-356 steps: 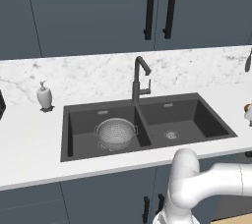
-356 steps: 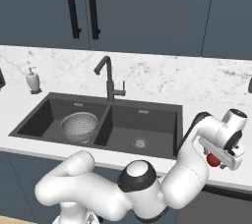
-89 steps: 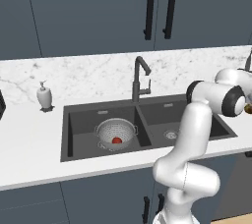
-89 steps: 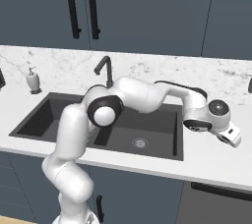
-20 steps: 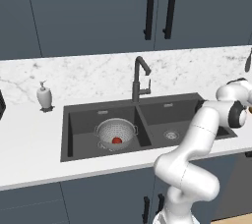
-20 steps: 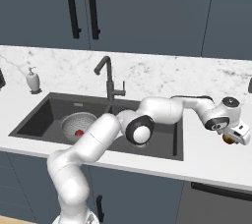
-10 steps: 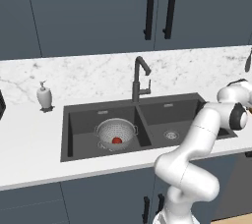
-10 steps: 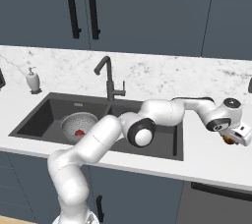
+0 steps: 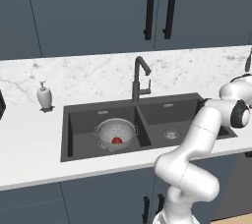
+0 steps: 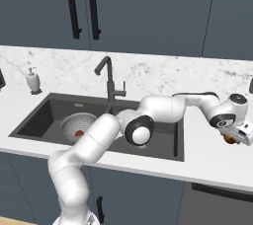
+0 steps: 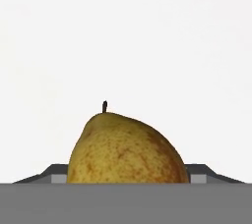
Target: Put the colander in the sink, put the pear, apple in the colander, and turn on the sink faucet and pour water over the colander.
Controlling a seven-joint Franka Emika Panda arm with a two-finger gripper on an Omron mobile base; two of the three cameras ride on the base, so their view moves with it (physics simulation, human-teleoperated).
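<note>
Sitting in colander: apple

A white soap dispenser stands on the marble counter below dark cabinets.

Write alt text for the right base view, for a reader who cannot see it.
A white robot arm reaches across a dark double-basin sink to the marble counter on the right, its gripper down at a yellowish-brown pear. In the left basin, a metal colander holds a red apple. A dark faucet stands behind the sink, and a white soap dispenser sits at the far left.
</note>
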